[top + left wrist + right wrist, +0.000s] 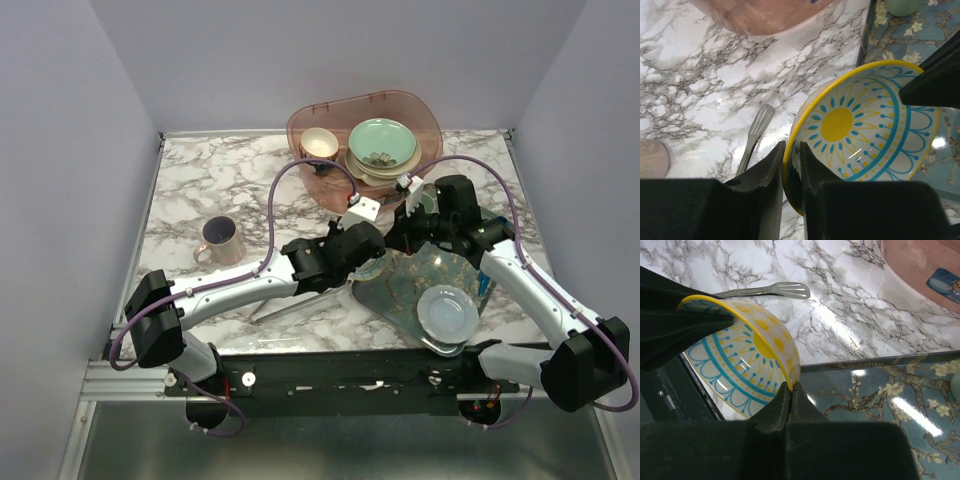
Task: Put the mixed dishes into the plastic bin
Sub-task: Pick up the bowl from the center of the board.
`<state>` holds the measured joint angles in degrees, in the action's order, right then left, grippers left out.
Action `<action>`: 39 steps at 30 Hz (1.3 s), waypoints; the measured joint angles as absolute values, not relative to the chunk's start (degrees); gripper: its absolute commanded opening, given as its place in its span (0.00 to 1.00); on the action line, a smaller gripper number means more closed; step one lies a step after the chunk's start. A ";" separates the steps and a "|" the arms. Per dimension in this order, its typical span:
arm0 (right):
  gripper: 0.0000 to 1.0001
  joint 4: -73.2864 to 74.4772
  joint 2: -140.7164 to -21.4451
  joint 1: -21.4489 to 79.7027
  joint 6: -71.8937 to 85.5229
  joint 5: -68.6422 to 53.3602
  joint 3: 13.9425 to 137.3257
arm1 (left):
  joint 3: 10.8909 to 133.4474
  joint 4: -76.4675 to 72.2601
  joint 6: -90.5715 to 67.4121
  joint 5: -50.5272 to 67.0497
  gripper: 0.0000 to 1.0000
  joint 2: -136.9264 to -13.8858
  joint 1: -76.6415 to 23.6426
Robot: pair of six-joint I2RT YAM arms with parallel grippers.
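1. The round ceramic bowl with a yellow rim and a blue-and-yellow pattern (860, 125) is tilted over the left edge of the flat floral-printed tray (880, 390), near the middle of the marble surface (200, 180).
2. The left end effector (791, 155) is narrow and pinches the bowl's rim.
3. The right end effector (790, 390) is narrow too and clamps the opposite rim.
4. The translucent pink plastic bin (300, 120) stands at the far side and holds a mint-green plate (382, 142) and a small beige bowl (320, 143).
5. A pale lilac mug (218, 240) stands at the left.
6. Long metal tongs (757, 127) lie left of the patterned bowl.
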<state>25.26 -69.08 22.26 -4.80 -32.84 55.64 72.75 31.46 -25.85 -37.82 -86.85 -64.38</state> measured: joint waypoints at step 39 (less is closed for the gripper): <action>0.88 24.53 -58.83 14.15 -10.61 -52.25 54.96 | 126.89 35.86 -27.18 -10.52 0.00 -115.39 -25.45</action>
<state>24.53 -58.83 14.15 -10.61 -52.25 54.96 126.89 35.86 -27.18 -10.52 -115.39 -25.45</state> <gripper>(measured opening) 0.875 0.047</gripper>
